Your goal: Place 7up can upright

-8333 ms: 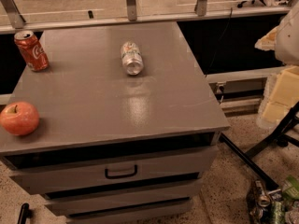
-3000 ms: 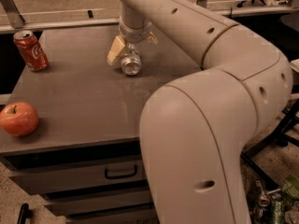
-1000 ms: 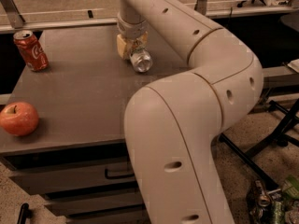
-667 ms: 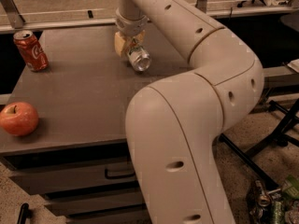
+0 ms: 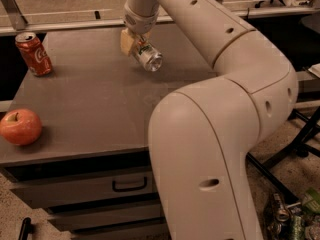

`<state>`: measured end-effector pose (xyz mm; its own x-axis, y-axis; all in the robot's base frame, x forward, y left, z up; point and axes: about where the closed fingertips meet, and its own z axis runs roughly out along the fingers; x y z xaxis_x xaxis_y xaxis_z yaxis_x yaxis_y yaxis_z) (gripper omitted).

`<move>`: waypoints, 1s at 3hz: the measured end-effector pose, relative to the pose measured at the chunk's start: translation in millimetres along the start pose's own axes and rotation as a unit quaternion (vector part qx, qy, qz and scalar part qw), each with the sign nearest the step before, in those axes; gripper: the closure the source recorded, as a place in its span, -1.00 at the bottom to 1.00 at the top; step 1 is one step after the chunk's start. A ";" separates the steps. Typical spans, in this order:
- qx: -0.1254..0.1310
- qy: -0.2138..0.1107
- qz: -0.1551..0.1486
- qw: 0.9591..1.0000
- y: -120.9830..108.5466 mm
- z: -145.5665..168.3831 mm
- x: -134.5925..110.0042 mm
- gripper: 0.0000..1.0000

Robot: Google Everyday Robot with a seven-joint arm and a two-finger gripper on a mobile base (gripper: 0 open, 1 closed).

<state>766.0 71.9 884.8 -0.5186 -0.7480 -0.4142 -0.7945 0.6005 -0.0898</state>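
Tool point(image 5: 135, 44) is seen at 12 o'clock over the tabletop point(image 5: 90, 109), clamped on the 7up can point(image 5: 150, 59). The can is held tilted, shiny end toward 4 o'clock, apparently just off the surface. It should be rotated fully vertical, lowered flat, then released. Cola can point(image 5: 33, 53) at 10 o'clock is well apart.

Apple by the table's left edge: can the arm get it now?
Probably not yet. The gripper is over the far side of the table, jaws shut on the 7up can. The path to the apple looks free, though.
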 end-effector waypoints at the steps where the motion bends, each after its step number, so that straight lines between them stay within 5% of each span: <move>1: 0.000 0.000 0.000 1.000 0.0 0.2 0.0 1.00; 2: -0.002 -0.036 -0.002 0.999 -4.0 -8.7 2.8 1.00; 3: 0.003 -0.106 -0.013 0.994 -8.8 -37.3 16.5 1.00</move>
<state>752.6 43.7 912.4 -0.4187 -0.6875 -0.5933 -0.8051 0.5832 -0.1076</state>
